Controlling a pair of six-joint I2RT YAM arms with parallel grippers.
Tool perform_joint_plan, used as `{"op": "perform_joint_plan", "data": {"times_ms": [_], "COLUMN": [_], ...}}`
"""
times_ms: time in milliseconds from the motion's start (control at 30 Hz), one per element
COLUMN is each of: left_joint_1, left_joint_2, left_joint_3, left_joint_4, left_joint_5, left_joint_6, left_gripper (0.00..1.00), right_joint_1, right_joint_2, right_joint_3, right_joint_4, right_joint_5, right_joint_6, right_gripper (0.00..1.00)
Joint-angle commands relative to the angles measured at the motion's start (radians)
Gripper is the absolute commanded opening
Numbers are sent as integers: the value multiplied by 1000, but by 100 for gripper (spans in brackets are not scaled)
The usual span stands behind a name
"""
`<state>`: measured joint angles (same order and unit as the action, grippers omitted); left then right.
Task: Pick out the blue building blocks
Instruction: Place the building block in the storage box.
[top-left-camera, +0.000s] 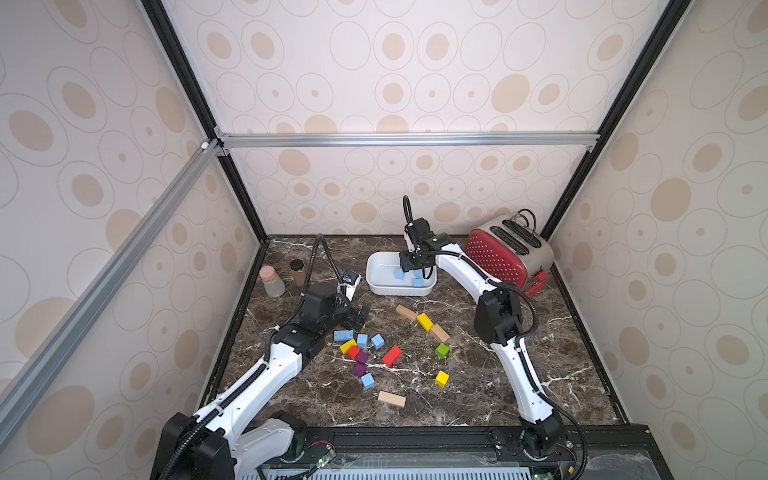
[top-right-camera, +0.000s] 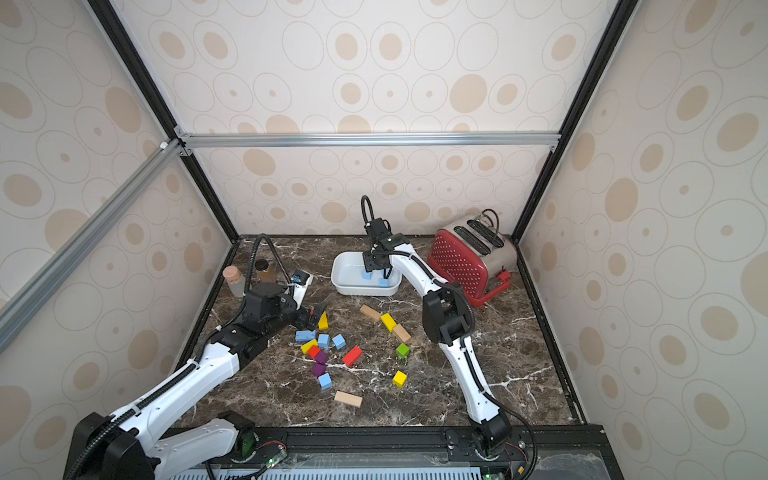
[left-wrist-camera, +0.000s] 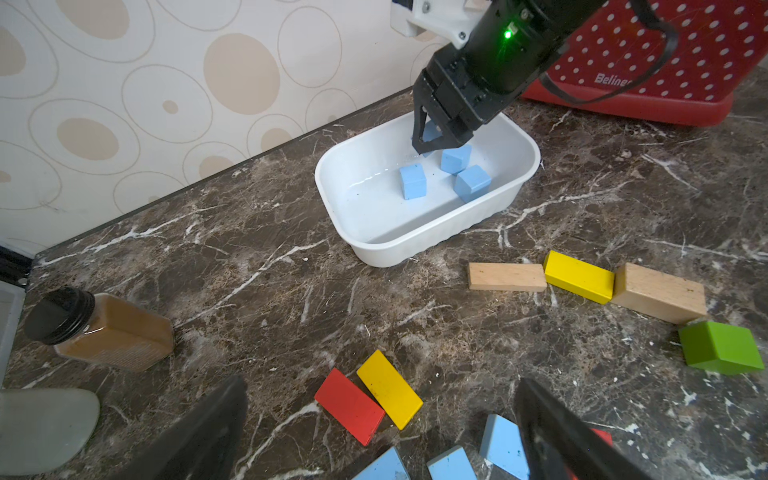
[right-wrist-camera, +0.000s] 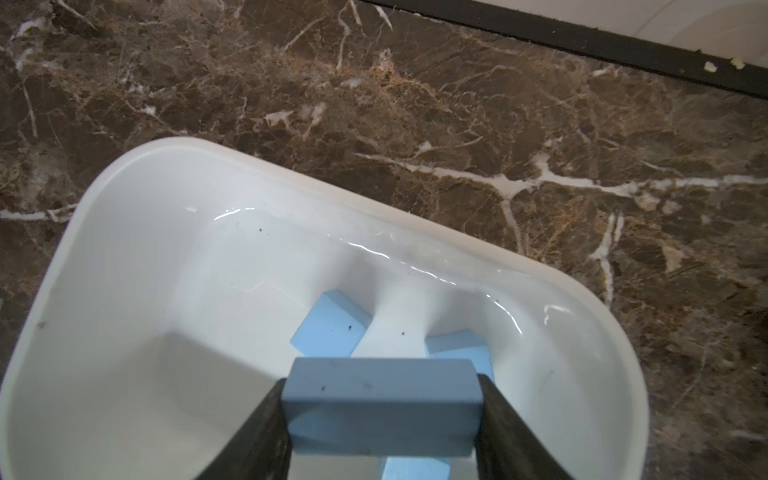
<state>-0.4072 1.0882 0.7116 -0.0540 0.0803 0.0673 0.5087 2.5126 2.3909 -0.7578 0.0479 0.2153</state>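
Note:
My right gripper (right-wrist-camera: 380, 399) is shut on a blue building block (right-wrist-camera: 380, 405), a short bar held just above the floor of the white tray (top-left-camera: 399, 289). Three blue cubes (left-wrist-camera: 413, 181) lie in that tray (left-wrist-camera: 415, 249), under and beside the right gripper (left-wrist-camera: 432, 141). More blue building blocks sit on the marble to the left: a bar (top-left-camera: 343, 335), two cubes (top-left-camera: 362, 340) (top-left-camera: 377, 341), and one cube nearer the front (top-left-camera: 367, 380). My left gripper (top-left-camera: 359, 318) hovers open just behind the bar, with nothing between its fingers (left-wrist-camera: 216, 415).
A red toaster (top-left-camera: 507, 253) stands at the back right. A spice jar (top-left-camera: 297, 272) and a corked bottle (top-left-camera: 272, 280) stand at the back left. Red (top-left-camera: 392, 356), yellow (top-left-camera: 441, 378), green (top-left-camera: 442, 350), purple (top-left-camera: 360, 357) and tan (top-left-camera: 392, 399) blocks are scattered mid-table.

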Motion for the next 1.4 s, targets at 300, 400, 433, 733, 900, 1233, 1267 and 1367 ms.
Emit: {"op": "perform_joint_plan", "data": {"times_ms": [300, 400, 433, 733, 900, 1233, 1267, 1367], "left_joint_1": [7, 5, 6, 7, 6, 6, 7, 7], "left_joint_2": [10, 18, 20, 49, 71, 59, 55, 36], "left_joint_3": [-23, -17, -15, -4, 11, 29, 28, 21], "left_joint_4": [38, 37, 37, 39, 40, 21, 17, 10], "left_joint_5": [-17, -19, -19, -9, -1, -1, -1, -2], "left_joint_6": [-19, -13, -12, -11, -15, -11, -12, -12], "left_gripper": [99, 99, 99, 99, 99, 99, 99, 99], "right_joint_1": [-10, -15, -15, -28, -29, -29, -30, -30], "right_joint_2": [93, 116, 122, 175, 187, 169, 168, 165], "right_joint_3": [66, 82, 86, 116, 116, 87, 85, 85], "right_joint_4": [102, 108, 113, 132, 126, 121, 120, 115], "right_joint_5": [43, 43, 42, 4, -9, -16, -18, -25], "right_joint_6": [32, 50, 55, 105, 109, 123, 125, 132], "right_gripper": [1, 1, 1, 5, 5, 34, 36, 41]}}
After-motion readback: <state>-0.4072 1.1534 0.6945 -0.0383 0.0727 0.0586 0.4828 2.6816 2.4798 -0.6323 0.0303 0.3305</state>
